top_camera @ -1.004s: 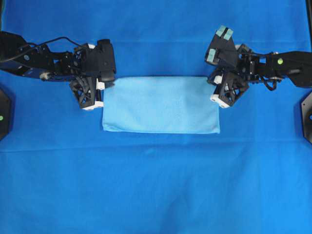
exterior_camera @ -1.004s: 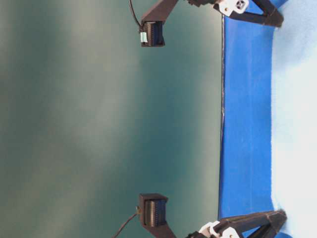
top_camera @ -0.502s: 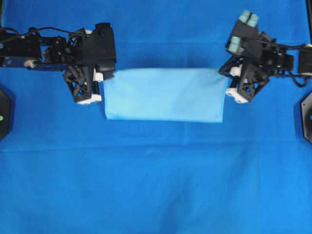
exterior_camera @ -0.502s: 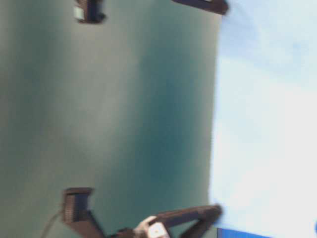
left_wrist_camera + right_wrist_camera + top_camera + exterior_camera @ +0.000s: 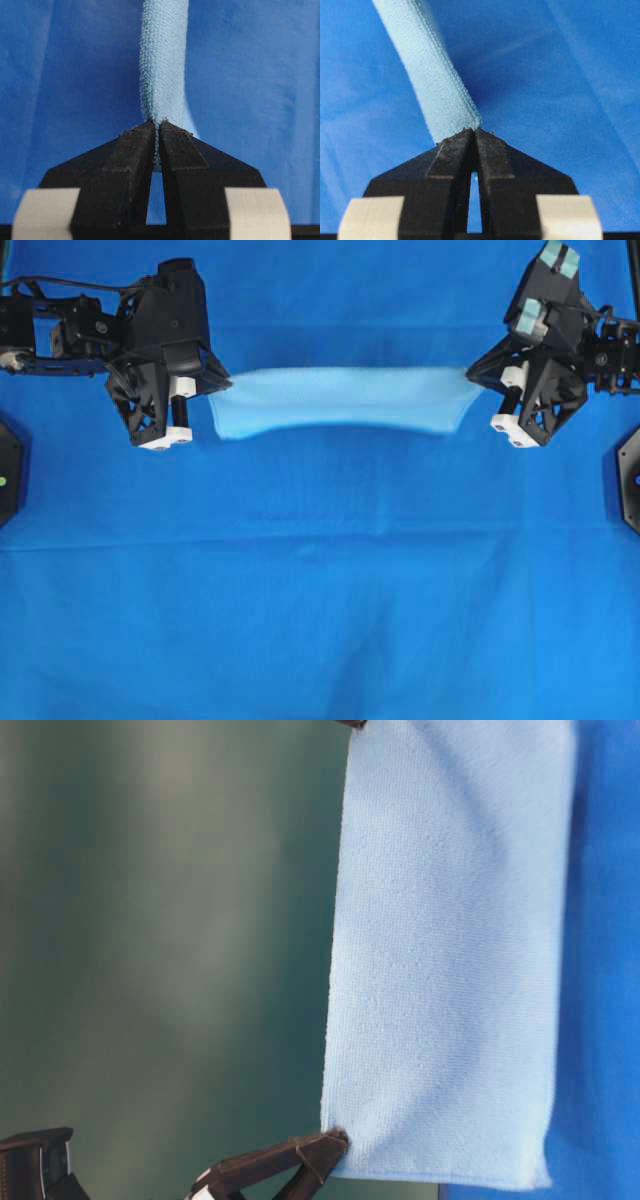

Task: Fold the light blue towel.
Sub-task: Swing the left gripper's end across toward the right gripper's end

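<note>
Light blue towel [image 5: 340, 400] hangs across the upper middle of the overhead view, already doubled over, stretched btwn the two grippers w/ a slight sag in the middle. It looks lifted off the royal-blue table cloth [image 5: 320, 620]; table-level view shows it as a flat hanging sheet, lower hem free. Left gripper [image 5: 212, 385], upper left of frame, pinches the towel's left corner; wrist cam shows jaws nearly shut w/ cloth edge clamped btwn them. Right gripper [image 5: 478, 373], upper right, same deal on the right corner, jaws squeezed tight on the hem. Step in hand, my read: mid-fold carry, towel held taut by both top corners, prob. setting up the 2nd fold. Next move likely needs both arms travelling together at equal height, keeping tension, then laying the cloth down evenly so edges line up before letting go.
</note>
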Controlling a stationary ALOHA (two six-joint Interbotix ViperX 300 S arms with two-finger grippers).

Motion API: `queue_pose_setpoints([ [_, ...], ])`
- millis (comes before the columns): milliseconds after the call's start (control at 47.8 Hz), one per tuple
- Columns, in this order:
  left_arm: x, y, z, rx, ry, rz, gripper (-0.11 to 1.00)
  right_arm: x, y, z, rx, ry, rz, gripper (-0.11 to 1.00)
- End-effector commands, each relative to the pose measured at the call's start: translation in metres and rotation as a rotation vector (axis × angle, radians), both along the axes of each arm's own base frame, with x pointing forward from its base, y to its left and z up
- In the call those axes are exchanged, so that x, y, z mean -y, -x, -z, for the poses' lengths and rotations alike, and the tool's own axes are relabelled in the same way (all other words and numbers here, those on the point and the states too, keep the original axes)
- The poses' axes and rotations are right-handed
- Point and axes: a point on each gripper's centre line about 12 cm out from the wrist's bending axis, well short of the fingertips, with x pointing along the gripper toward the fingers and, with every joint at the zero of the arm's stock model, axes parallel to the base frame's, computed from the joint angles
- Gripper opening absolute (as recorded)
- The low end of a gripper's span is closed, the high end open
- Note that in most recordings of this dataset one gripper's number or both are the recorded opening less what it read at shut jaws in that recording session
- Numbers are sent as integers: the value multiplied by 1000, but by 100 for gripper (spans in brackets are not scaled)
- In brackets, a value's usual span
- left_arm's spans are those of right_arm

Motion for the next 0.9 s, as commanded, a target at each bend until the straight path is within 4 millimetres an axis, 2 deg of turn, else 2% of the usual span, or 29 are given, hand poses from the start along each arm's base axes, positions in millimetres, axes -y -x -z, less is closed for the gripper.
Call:
queue_pose_setpoints([
  [0,11,-2,-9,36,-7,35,3,6,-7,-9,22,16,9,2],
  [84,27,-6,-5,37,-2,82,3,16,-8,-8,10,34,30,2],
  [251,58,-18,2,96,17,155,3,51,-15,-8,-4,74,106,2],
  [481,99,-49,-1,233,34,252,3,91,-43,-18,43,154,127,2],
  [690,130,-85,-10,318,25,331,3,113,-76,-26,81,195,111,2],
  [878,137,-109,-13,343,24,341,3,124,-97,-29,86,213,102,2],
])
